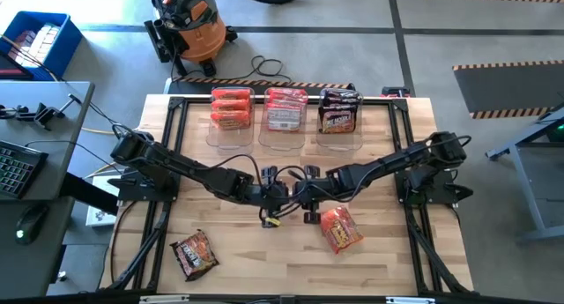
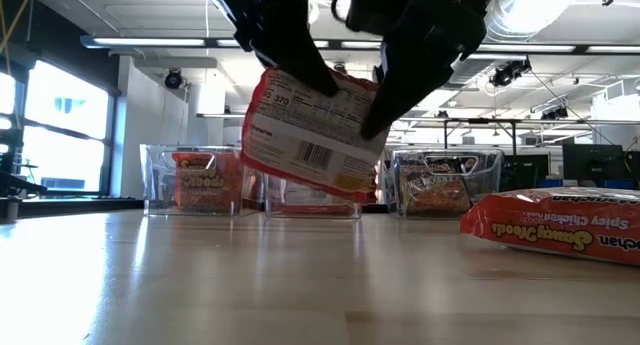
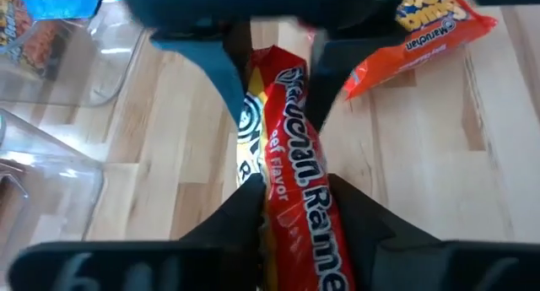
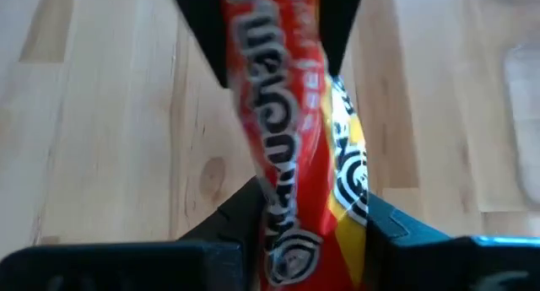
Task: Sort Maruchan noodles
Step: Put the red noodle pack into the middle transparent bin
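A red-and-white Maruchan noodle packet (image 2: 315, 135) hangs over the middle of the table, its printed back toward the near edge. My left gripper (image 3: 299, 228) and my right gripper (image 4: 304, 232) are both shut on it, one from each side. An orange packet (image 1: 339, 229) lies flat on the table near the middle right. At the near left a dark packet (image 1: 194, 254) also lies flat. Three clear bins stand at the far edge, holding orange packets (image 1: 231, 110), red-and-white packets (image 1: 285, 110) and dark packets (image 1: 339, 110). My left gripper pinches the packet between its two fingers, across the flat faces at the upper left end (image 3: 291, 198). It slants down from the table's left. The packet is clear of the table and tilted. My right gripper pinches the same packet's right end (image 4: 291, 215) between its two fingers, across the flat faces. It slants down from the table's right. The packet hangs below both grippers, its lower edge (image 2: 300, 180) above the wood.
A black frame (image 1: 167, 163) runs round the wooden table top. Both arm bases stand at the left and right edges. Bare wood lies between the bins and the grippers and along the near edge. An orange shop vacuum (image 1: 189, 26) stands on the floor beyond the table.
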